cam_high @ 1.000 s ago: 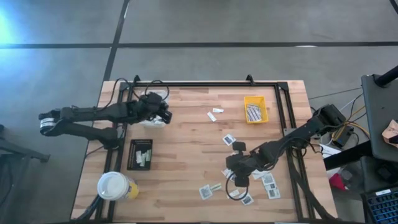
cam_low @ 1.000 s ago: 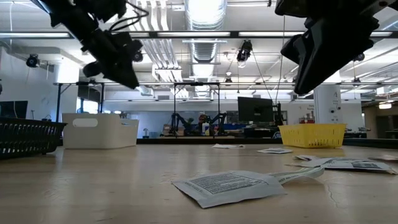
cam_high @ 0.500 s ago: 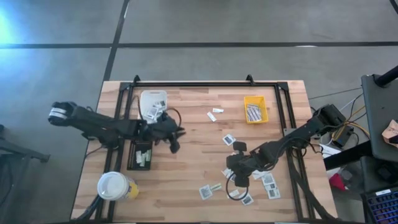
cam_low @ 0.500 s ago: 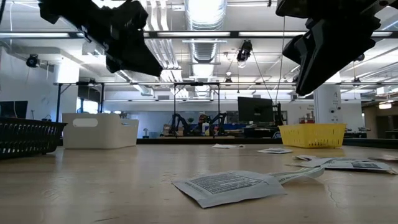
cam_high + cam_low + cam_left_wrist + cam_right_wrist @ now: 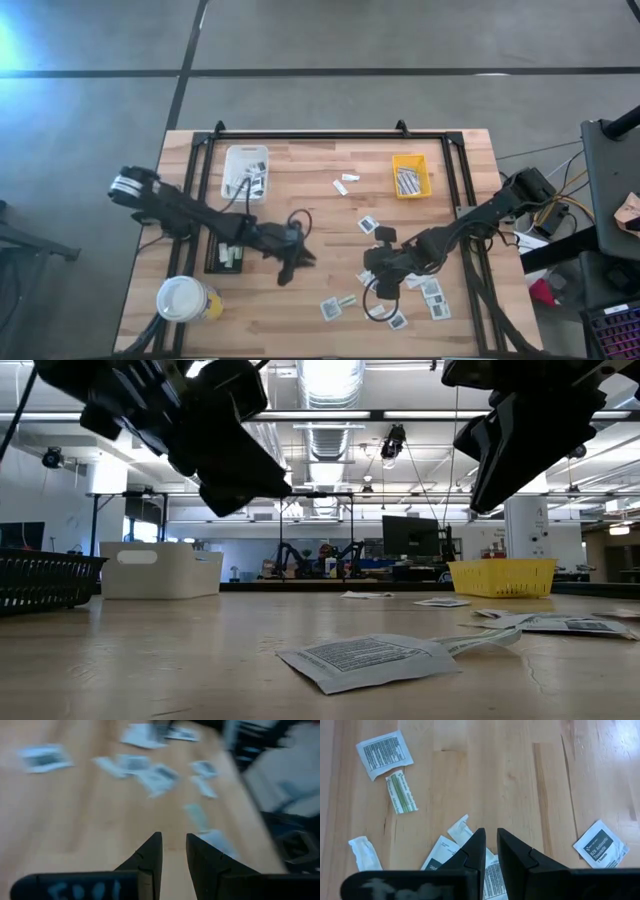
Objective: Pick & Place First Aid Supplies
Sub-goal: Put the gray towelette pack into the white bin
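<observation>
Paper-thin white packets (image 5: pixel 384 753) lie flat on the wooden table (image 5: pixel 320 220); they are judged light and limp, best pinched at a lifted edge. Nothing is held in the left gripper (image 5: pixel 173 851) or the right gripper (image 5: pixel 490 846), each showing a narrow gap.

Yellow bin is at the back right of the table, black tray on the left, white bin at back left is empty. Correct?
Not quite. The white bin is not empty: the high view shows several packets already lying in it. The rest holds: the yellow bin sits at the back right and the black tray on the left.
</observation>
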Action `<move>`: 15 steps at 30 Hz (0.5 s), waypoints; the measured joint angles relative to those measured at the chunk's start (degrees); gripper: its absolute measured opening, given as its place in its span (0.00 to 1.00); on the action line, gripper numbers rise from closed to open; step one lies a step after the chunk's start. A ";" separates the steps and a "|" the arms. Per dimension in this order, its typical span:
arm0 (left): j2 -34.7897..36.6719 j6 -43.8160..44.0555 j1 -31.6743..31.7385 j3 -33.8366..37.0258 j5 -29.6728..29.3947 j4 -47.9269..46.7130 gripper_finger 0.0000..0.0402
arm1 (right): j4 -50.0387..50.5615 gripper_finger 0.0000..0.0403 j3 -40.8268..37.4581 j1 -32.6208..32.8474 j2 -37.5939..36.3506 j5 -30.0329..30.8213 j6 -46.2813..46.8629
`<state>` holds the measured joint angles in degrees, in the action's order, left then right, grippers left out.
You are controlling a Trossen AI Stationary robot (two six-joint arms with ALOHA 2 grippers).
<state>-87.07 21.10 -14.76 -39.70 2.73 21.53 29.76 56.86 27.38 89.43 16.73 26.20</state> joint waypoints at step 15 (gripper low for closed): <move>-19.22 -0.91 -3.48 -13.69 19.63 6.98 0.20 | -0.82 0.11 -0.56 0.00 0.04 1.43 0.83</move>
<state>-106.29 20.19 -18.24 -53.40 22.36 28.50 28.95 56.30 27.38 89.47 18.16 27.03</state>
